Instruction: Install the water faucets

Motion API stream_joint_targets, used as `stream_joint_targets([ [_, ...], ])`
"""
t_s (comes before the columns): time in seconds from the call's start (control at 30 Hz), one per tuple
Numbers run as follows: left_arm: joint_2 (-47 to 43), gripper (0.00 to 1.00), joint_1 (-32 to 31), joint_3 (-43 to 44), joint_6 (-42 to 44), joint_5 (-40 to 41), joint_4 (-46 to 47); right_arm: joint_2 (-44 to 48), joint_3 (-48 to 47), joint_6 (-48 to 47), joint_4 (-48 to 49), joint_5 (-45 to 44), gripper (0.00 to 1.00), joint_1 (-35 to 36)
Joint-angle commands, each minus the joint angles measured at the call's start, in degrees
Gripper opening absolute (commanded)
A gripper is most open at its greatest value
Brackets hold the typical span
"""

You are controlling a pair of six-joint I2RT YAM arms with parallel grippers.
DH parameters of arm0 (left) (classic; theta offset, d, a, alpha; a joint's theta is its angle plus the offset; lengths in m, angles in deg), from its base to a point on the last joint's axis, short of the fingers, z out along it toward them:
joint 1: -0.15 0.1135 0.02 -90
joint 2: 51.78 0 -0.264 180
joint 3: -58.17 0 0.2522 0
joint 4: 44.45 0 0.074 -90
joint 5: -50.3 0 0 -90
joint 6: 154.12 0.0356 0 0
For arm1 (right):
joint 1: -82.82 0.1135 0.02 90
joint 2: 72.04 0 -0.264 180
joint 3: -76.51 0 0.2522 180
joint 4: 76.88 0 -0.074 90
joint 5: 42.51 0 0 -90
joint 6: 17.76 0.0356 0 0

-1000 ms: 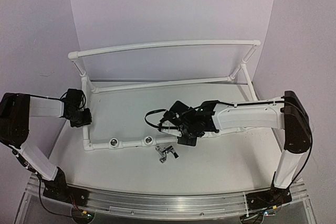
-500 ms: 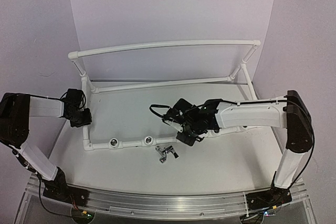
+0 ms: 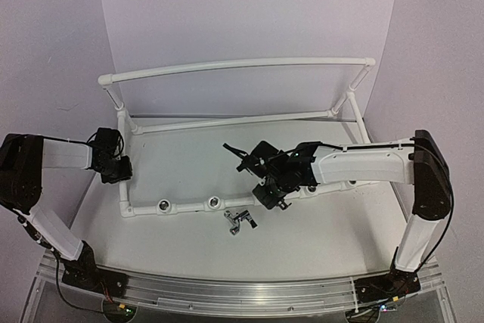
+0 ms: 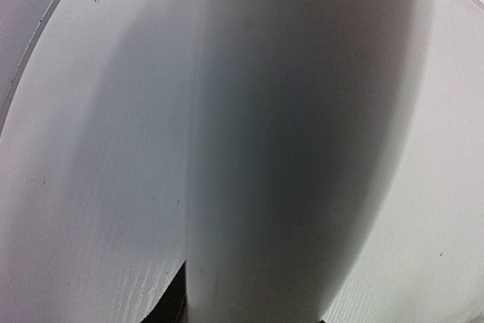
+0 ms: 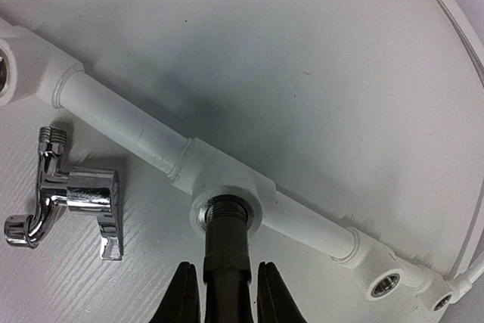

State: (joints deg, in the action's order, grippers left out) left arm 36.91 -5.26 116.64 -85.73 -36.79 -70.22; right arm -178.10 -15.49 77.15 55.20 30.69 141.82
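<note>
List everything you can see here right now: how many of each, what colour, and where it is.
pipe frame: one, white, standing across the table's middle and back.
sockets: at least four, silver-ringed, along the frame's front pipe.
loose faucet: one, shiny silver, lying on the table just in front of the front pipe.
held faucet: one, dark grey, stem in a front-pipe socket.
table: one, white.
left gripper: black, clamped on the frame's left pipe.
right gripper: black, shut on the held faucet.
</note>
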Motion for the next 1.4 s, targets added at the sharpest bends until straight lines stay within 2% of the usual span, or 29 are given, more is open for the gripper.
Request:
stream_joint_targets([
  [0.0,2.3,0.0,0.7,0.8,-19.8,-4.8,-0.3,-1.1,0.3,8.3,1.5,8.1,0.0,1.0],
  [0.27,2.3,0.0,0.7,0.6,-19.9,-4.5,-0.5,-3.2,-3.0,13.8,-1.0,9.4,0.0,1.0],
  [0.53,2.4,0.0,0.7,0.8,-19.9,-4.4,-0.7,-4.6,-5.0,14.9,-2.3,10.2,0.0,0.5],
  [0.63,2.6,0.0,0.7,0.9,-19.8,-4.4,-0.6,-4.6,-5.2,14.4,-2.3,10.7,0.09,0.1],
  [0.87,2.7,0.0,0.7,1.1,-19.9,-4.4,-0.5,-4.6,-4.7,13.6,-2.3,11.4,0.12,-0.1],
  [1.0,2.7,0.0,0.7,1.2,-19.9,-4.5,-0.6,-4.3,-4.5,13.4,-2.2,11.8,0.21,-0.1],
  [1.37,2.9,0.0,0.7,1.6,-19.8,-4.6,-0.6,-4.3,-4.2,13.2,-2.2,11.8,0.24,-0.1],
])
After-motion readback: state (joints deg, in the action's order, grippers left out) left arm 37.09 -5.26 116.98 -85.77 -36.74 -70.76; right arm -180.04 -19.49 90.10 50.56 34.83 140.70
